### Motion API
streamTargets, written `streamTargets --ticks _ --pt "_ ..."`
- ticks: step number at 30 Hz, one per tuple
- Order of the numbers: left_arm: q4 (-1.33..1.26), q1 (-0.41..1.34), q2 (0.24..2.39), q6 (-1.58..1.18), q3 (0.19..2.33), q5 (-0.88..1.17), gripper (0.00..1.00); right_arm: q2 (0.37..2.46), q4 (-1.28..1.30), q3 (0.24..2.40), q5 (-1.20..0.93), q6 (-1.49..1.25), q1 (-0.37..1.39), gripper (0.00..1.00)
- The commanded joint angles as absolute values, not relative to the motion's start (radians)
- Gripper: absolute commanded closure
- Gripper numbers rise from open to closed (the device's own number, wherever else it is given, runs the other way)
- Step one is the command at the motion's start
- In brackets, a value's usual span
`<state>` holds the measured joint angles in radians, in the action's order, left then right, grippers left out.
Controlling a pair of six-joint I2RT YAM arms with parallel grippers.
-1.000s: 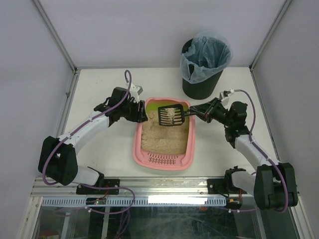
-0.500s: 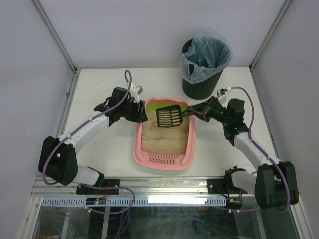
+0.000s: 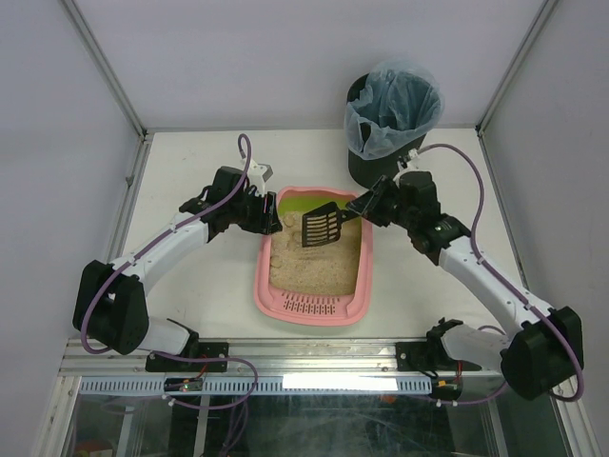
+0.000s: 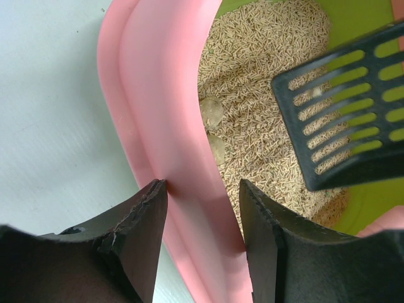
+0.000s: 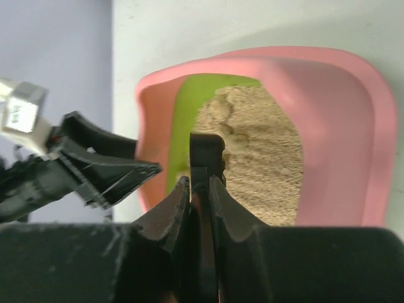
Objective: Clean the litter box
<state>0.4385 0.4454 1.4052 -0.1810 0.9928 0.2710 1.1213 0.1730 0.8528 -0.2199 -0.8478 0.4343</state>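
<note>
The pink litter box (image 3: 309,309) lies mid-table with its lime-green end at the back and beige litter inside. My left gripper (image 3: 269,221) is half open over its back-left rim (image 4: 164,113), one finger outside and one inside (image 4: 202,189). My right gripper (image 3: 366,211) is shut on the handle of the black slotted scoop (image 3: 322,228). It holds the scoop tilted above the litter at the green end. The scoop's slotted blade shows in the left wrist view (image 4: 347,107) and edge-on in the right wrist view (image 5: 206,154). Pale clumps (image 4: 211,112) lie in the litter by the left wall.
A black round bin (image 3: 385,133) with a bluish bag stands at the back right, just behind the right wrist. White enclosure walls stand on both sides and at the back.
The litter that lay on the scoop one second ago has gone from it. The right wrist has swung towards the back left, tilting the scoop steeper. The left arm has not moved.
</note>
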Motion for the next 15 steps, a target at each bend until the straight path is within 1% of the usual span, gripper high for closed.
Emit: streamTargets --ticks 1,9,15 --pt "0.417 0.450 1.406 -0.152 1.035 0.284 0.51 1.191 0.307 0.976 0.084 -0.717 0.522 1.00" --pt "0.417 0.450 1.408 -0.153 1.035 0.283 0.51 1.366 0.442 1.177 0.353 -0.637 0.701 1.00" --pt "0.417 0.449 1.409 -0.153 1.033 0.282 0.51 1.508 0.547 1.291 0.477 -0.616 0.750 1.00"
